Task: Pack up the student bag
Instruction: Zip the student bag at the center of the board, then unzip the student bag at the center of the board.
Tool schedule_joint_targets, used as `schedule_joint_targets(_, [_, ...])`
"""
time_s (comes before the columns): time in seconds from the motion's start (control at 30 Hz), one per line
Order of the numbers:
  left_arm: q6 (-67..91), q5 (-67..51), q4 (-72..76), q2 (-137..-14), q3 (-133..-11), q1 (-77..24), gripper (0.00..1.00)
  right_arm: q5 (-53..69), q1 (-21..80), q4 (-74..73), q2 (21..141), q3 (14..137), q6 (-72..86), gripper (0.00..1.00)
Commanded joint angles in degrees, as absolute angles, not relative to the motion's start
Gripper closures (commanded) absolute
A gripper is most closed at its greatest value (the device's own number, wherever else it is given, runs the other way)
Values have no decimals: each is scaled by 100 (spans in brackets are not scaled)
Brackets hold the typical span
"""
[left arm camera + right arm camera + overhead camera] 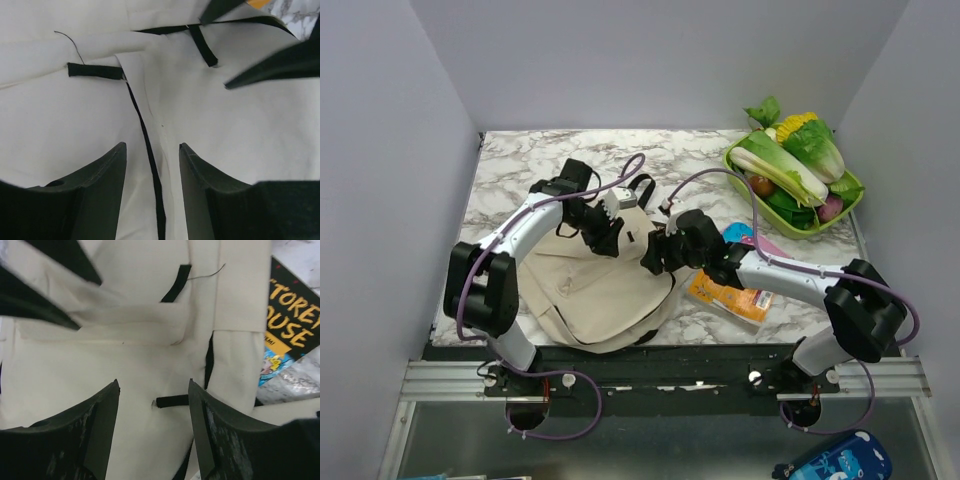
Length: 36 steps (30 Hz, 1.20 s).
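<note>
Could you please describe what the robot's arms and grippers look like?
The left arm and right arm have white links joined by bulky black joints, with a purple cable looping along each. The left gripper and right gripper carry black, wedge-shaped fingers that taper to the tips. The right fingers look scuffed with pale marks.

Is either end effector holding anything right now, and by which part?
Nothing is held. The left end effector and right end effector both stand open over the student bag, with no fabric pinched.
</note>
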State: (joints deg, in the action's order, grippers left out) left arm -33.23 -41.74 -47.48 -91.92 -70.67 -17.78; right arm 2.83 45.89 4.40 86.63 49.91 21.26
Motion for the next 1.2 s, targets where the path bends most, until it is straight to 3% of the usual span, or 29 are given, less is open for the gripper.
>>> schedule_joint_targets(0.0, [-2962, -3657, -4474, -9641, -7541, -2047, 46, 633, 4693, 527, 8648, 4790, 1828, 36])
schedule_joint_targets(0.17, [-2874, -3481, -4474, -10063, -7761, -2180, 50, 571, 4702, 519, 8692, 4737, 1776, 38])
schedule_joint_targets(0.27, [-2848, -3472, -4482, -10213, -7770, -2259, 62, 606, 4693, 519, 8806, 4755, 1767, 40])
schedule_joint_targets(0.3, [-2839, -3463, -4491, -10239, -7770, -2285, 75, 624, 4693, 519, 8885, 4755, 1775, 41])
schedule_joint_targets(0.4, [-2883, -3454, -4631, -10345, -7796, -2338, 99, 677, 4702, 510, 8982, 4764, 1810, 42])
schedule_joint_targets(0.7, [-2918, -3498, -4878, -10187, -7989, -2338, 100, 563, 4755, 448, 9246, 4711, 1758, 39])
schedule_joint_targets(0.87, [-2804, -3366, -4930, -9923, -8384, -2338, 100, 326, 4790, 255, 9518, 4904, 1626, 42])
schedule_joint_targets(0.97, [-2769, -3323, -4975, -9817, -8630, -2329, 100, 176, 4790, 185, 9615, 5062, 1600, 53])
schedule_joint_targets(1.17, [-2725, -3164, -4922, -9738, -8736, -2329, 100, -245, 4790, 272, 9186, 5159, 1617, 92])
